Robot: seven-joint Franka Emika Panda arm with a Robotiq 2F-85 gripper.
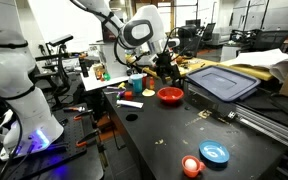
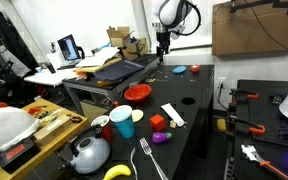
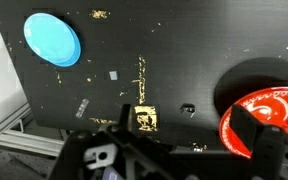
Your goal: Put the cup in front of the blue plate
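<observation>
Claw, jaws spread, near red bowl with illegible marks.

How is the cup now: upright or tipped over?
Upright: in an exterior view the cup rests on its base, its pale inside facing up.

Bright, even room light from overhead, with a soft sheen on the black table. The wrist view's fuzzy, and the gripper up close is a dark blur.

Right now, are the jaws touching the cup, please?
Apart. In an exterior view the gripper hangs well away from the cup, with bare dark tabletop between them.
</observation>
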